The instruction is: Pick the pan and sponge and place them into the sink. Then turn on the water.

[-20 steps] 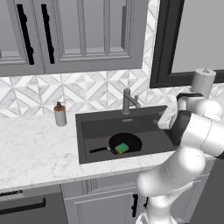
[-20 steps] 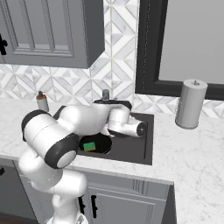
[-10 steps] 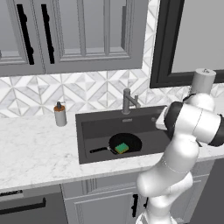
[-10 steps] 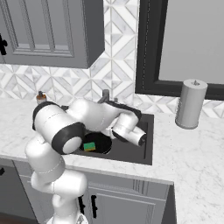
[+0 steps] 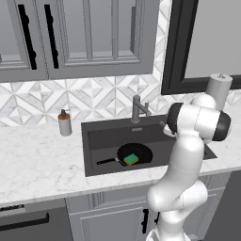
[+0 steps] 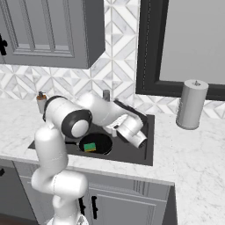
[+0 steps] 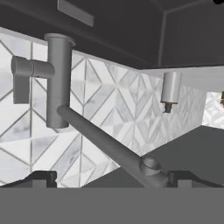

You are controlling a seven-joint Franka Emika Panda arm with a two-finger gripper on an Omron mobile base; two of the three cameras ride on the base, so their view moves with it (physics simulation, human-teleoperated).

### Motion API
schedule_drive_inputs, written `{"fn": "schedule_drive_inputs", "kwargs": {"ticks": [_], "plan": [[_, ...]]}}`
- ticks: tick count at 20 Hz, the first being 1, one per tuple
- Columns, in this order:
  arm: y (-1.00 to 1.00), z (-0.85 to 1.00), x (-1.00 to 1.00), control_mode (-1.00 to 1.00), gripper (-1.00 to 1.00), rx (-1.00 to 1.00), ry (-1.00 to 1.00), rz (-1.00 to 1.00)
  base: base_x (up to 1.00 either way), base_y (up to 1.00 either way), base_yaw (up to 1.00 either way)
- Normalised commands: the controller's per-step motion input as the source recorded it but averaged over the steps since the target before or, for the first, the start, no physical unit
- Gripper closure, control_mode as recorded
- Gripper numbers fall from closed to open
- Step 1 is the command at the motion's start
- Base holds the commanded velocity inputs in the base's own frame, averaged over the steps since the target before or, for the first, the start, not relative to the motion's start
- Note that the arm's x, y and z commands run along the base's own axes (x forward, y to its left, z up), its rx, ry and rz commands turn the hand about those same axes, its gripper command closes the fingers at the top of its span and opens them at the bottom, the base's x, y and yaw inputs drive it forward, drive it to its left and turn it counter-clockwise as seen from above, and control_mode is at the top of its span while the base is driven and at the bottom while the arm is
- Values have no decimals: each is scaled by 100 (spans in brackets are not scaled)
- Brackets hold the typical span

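The faucet (image 7: 87,131) hangs upside-down just ahead of my open gripper (image 7: 111,177), spout (image 7: 150,166) between my fingertips (image 7: 43,177); my hand is inverted over the sink (image 5: 106,134).

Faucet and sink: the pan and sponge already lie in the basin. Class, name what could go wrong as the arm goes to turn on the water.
1. The open end effector is close under the faucet; it might bump the spout instead of the handle.
2. The sponge sits loose on the pan in the sink; a low swing could knock it.
3. No water runs yet; a missed handle leaves the task unfinished.
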Motion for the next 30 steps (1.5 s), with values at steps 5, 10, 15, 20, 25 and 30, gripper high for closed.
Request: {"fn": "schedule_drive_inputs", "kwargs": {"ticks": [5,10,15,20,25,30], "plan": [[0,4,37,-100,-100,2,-7,0,0,0,0],[0,5,32,-100,-100,0,-2,0,0,0,0],[8,1,36,-100,-100,0,0,0,0,0,0],[31,0,29,-100,-100,-7,0,-2,0,0,0],[8,0,20,-100,-100,-1,-1,-5,0,0,0],[1,3,23,-100,-100,0,0,-4,0,0,0]]}}
